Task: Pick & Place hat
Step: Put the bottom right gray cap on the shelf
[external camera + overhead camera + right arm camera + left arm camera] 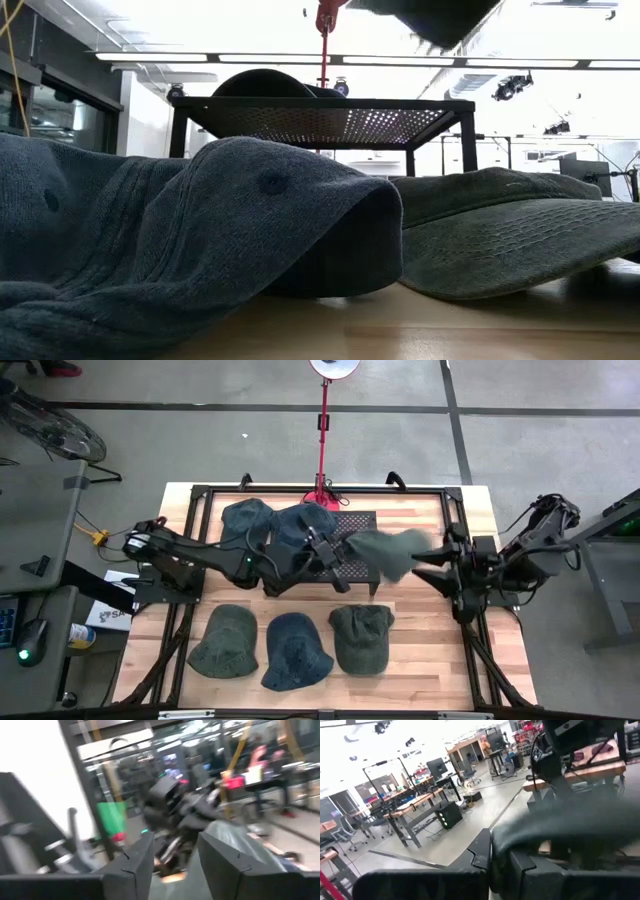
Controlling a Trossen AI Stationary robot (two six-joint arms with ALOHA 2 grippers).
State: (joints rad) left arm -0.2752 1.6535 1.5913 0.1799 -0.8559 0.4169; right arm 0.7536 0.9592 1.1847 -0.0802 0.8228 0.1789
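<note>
From overhead I see the left gripper (338,550) pinched on the grey-green cloth cap (392,550), mid-air btwn both arms. Right gripper (428,573) beside it; right wrist cam shows its fingers (137,862) parted.

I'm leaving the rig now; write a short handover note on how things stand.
Left gripper: shut on the green hat, held in the air over the black rack.
Right gripper: open, beside that hat's far edge.
Done: two dark hats lie on the rack.
Left: set this hat down; three hats wait in a row on the table.
</note>
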